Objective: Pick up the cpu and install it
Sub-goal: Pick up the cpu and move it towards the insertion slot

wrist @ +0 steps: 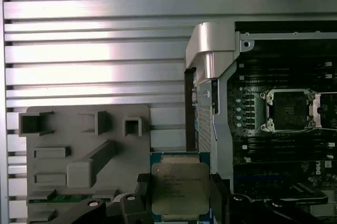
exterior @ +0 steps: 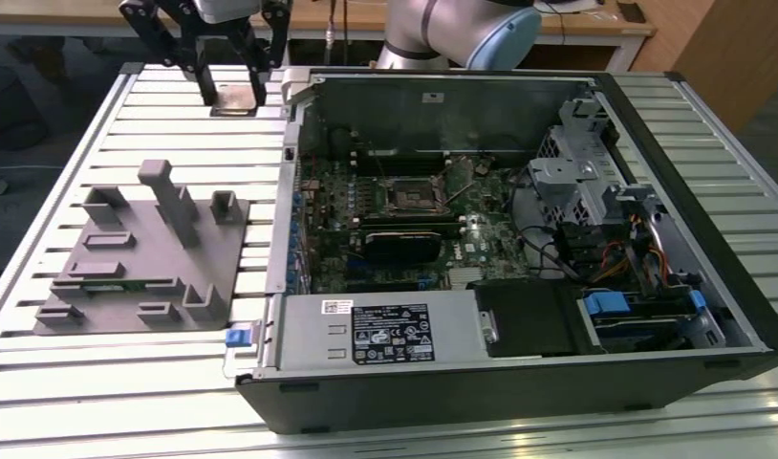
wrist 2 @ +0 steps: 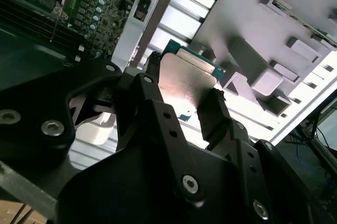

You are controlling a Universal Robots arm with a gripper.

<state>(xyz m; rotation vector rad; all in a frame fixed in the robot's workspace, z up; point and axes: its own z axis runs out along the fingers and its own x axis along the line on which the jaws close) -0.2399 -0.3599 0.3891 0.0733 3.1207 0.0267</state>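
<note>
The cpu is a small flat square chip with a pale silver top. My gripper is shut on it, above the slatted table at the far left of the exterior view, just outside the case's back corner. In both wrist views the black fingers press against two opposite edges of the cpu. The black socket frame sits on the motherboard inside the open case, apart from the gripper.
A grey fixture with upright posts lies on the table, to the exterior view's left of the case, and holds a green memory stick. The open computer case has tall walls, a drive cage and cables.
</note>
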